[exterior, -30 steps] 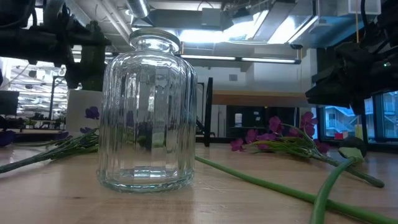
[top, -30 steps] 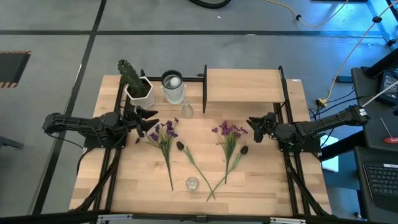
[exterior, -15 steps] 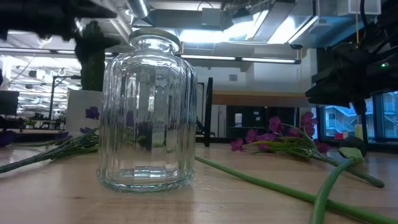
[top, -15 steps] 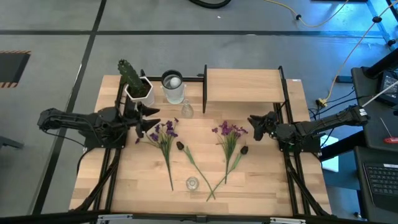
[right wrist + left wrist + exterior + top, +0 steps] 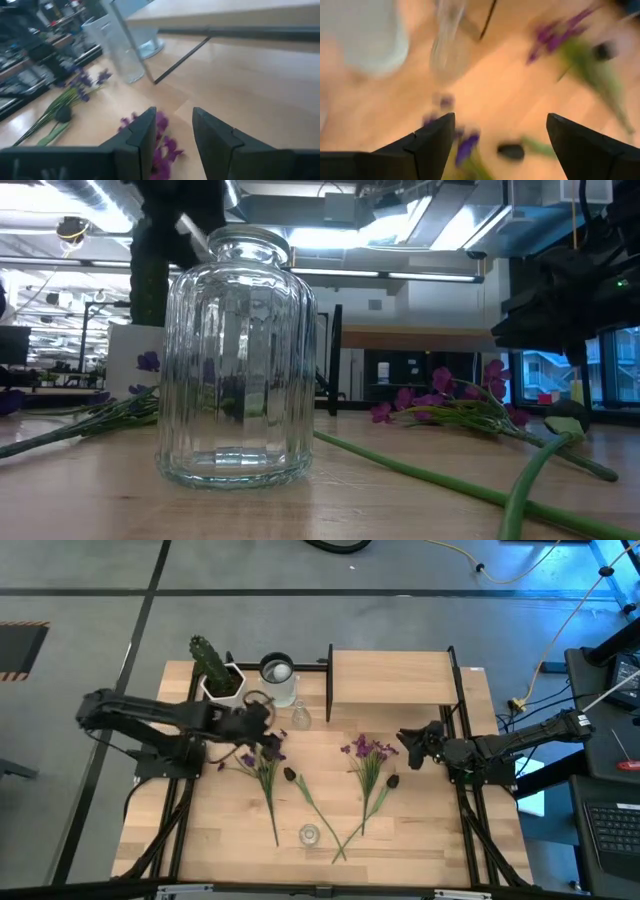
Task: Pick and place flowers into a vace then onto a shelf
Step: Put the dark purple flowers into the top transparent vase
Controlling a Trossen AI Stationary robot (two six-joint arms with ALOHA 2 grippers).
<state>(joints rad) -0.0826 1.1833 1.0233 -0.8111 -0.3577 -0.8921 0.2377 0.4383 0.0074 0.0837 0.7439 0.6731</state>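
Now the left end effector (image 5: 262,716), fingers spread wide and empty, is best lowered squarely onto the darker violet flowers (image 5: 262,752) just beneath it.

both arms are showing as dark, slender, jointed links; the left gripper (image 5: 497,137) and right gripper (image 5: 172,132) are ending in matte black, wedge-shaped fingers.
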